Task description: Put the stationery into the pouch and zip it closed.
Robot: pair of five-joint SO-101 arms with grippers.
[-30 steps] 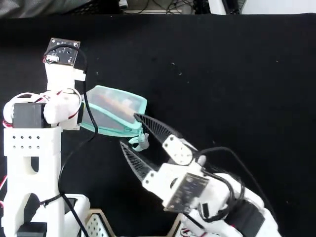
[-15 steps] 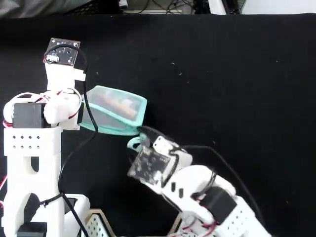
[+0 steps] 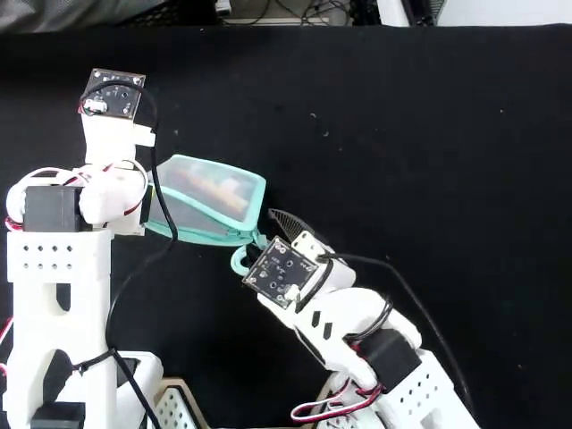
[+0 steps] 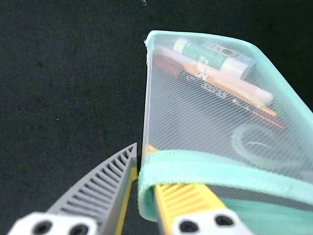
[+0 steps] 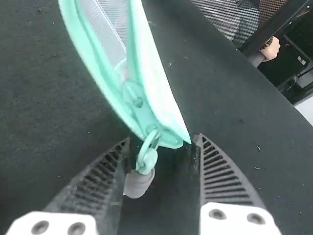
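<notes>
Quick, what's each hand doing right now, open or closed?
Left hand: closed on the pouch edge.
Right hand: open, straddling the zipper pull.

Black table (image 3: 429,134), perhaps cables (image 3: 295,11) behind

Mint pouch (image 5: 149,93) corner, zipper pull (image 5: 145,156) dangling between spread fingers, right end effector (image 5: 161,141).

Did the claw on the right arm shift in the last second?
Yes. The right gripper has turned and drawn in toward the pouch, which stayed put; its open fingers now flank the zipper pull.
</notes>
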